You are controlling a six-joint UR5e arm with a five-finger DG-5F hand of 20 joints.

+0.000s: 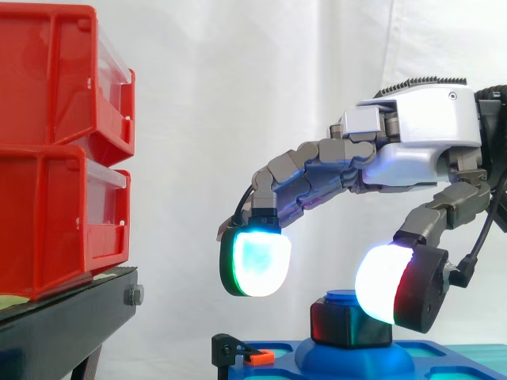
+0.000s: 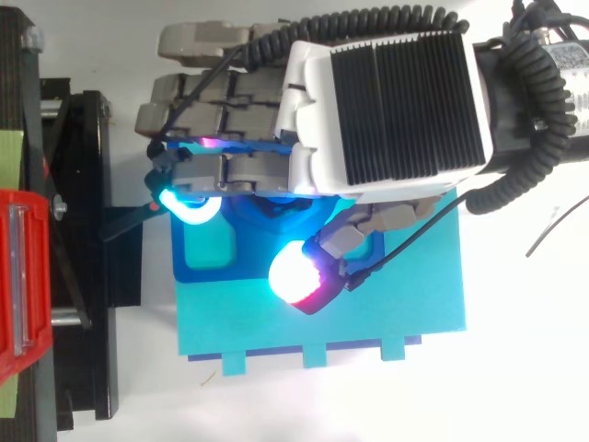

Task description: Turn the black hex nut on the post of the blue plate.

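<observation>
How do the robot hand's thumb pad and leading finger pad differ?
The thumb pad glows white and red; the finger pad glows cyan, edged green. The thumb pad sits low by the black hex nut; the finger pad hangs higher, clear of it. Both are thick and rounded.

Two red bins (image 1: 47, 71), one black nut (image 1: 348, 323), one blue plate (image 1: 317, 361)

Place: we are seeing a lab bench | Signs: white curtain (image 1: 238, 79) hanging behind red bins (image 1: 55, 150) sitting on a black stand (image 1: 71, 309)
</observation>
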